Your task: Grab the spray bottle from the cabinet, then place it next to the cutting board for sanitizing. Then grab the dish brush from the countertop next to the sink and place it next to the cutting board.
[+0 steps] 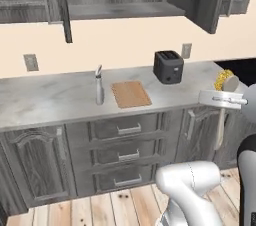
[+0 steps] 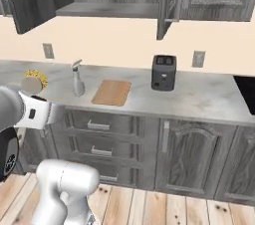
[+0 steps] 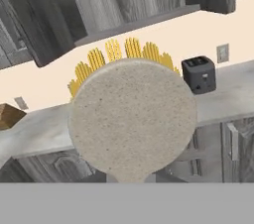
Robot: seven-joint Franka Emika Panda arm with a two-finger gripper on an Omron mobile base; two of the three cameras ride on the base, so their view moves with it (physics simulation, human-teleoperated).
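My gripper (image 1: 223, 101) is shut on the dish brush (image 1: 224, 81), held in the air off the countertop's (image 1: 50, 97) right end, in front of the lower cabinets. The brush's yellow bristle head points up and its cream handle hangs down below the hand. In the hand view the round back of the dish brush (image 3: 131, 119) hides the fingertips. In the right base view the gripper (image 2: 36, 112) and dish brush (image 2: 34, 81) sit at the far left. The spray bottle (image 1: 99, 88) stands upright just left of the cutting board (image 1: 130, 93). The cabinet (image 1: 120, 10) above has its doors open.
A black toaster (image 1: 168, 66) stands on the countertop right of the cutting board, near a wall outlet. The black sink (image 1: 241, 68) lies at the far right. Grey drawer fronts (image 1: 122, 130) run below the counter. The wood floor lies in front.
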